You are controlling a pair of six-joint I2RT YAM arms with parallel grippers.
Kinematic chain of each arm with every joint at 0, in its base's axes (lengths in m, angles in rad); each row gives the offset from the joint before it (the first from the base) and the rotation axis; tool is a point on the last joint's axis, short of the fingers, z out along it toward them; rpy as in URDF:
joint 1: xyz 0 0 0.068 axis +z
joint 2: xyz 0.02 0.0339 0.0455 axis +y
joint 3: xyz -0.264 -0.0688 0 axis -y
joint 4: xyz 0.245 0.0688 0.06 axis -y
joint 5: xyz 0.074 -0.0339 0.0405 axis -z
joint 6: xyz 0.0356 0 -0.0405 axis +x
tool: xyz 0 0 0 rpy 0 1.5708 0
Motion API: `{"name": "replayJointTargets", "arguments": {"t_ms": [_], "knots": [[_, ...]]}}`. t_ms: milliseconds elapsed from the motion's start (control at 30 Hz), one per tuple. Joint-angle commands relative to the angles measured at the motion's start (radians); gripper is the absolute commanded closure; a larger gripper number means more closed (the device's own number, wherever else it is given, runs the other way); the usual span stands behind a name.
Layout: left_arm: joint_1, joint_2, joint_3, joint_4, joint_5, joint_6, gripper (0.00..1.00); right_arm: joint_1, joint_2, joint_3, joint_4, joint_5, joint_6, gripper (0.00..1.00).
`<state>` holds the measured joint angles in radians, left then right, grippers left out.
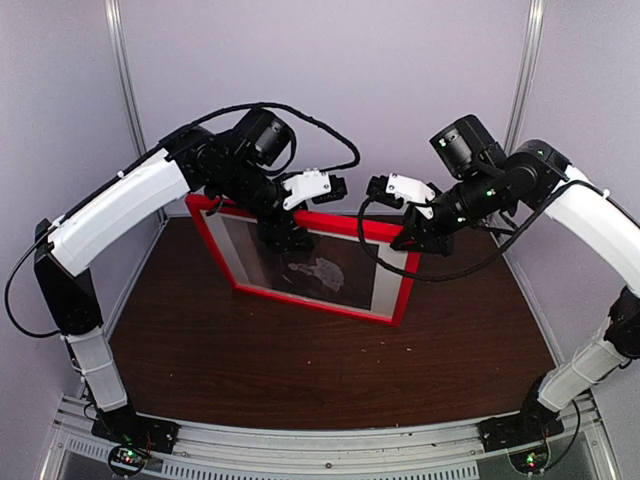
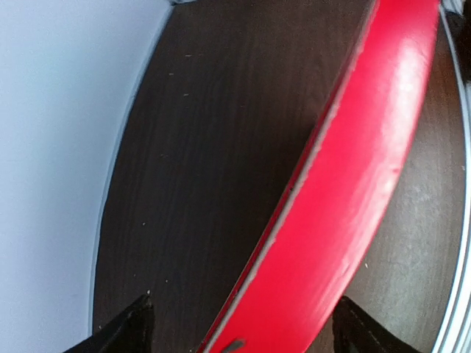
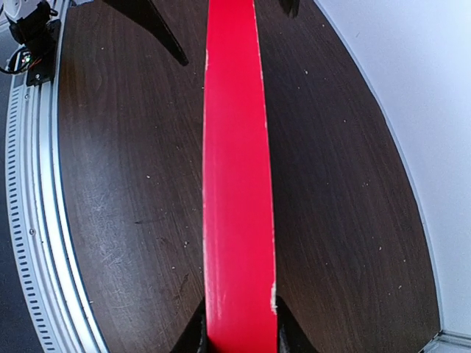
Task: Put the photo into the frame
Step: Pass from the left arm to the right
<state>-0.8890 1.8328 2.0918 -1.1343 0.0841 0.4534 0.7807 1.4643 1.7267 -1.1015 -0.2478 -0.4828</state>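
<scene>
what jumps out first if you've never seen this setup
The bright red frame stands tilted up in the middle of the dark wooden table, with the dim photo showing inside it. Two white and black arms arch in from either side to its top rail. There the right gripper pinches the rail and the left gripper straddles it with jaws open.

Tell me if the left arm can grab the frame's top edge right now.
Probably yes: the left gripper stands open astride the frame, a finger on each side of its red edge, nothing between. The right gripper clamps it further along.
</scene>
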Motion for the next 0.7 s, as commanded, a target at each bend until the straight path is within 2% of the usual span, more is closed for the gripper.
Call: {"name": "replayJointTargets", "arguments": {"t_ms": [0, 33, 133, 400, 500, 667], "knots": [[0.018, -0.157, -0.084, 0.260, -0.225, -0.115, 0.09, -0.036, -0.025, 0.030, 0.016, 0.082, 0.164, 1.00], [0.021, -0.189, -0.117, 0.313, -0.272, -0.135, 0.04, -0.046, -0.022, 0.039, 0.015, 0.088, 0.192, 1.00], [0.038, -0.278, -0.204, 0.425, -0.360, -0.189, 0.02, -0.083, -0.017, 0.065, 0.019, 0.108, 0.279, 1.00], [0.067, -0.396, -0.370, 0.476, -0.448, -0.330, 0.03, -0.268, 0.007, 0.083, 0.077, -0.009, 0.618, 1.00], [0.068, -0.422, -0.461, 0.506, -0.461, -0.376, 0.02, -0.317, -0.003, 0.024, 0.139, -0.041, 0.734, 1.00], [0.069, -0.430, -0.593, 0.549, -0.450, -0.475, 0.02, -0.377, -0.062, -0.165, 0.314, -0.107, 0.920, 1.00]]}}
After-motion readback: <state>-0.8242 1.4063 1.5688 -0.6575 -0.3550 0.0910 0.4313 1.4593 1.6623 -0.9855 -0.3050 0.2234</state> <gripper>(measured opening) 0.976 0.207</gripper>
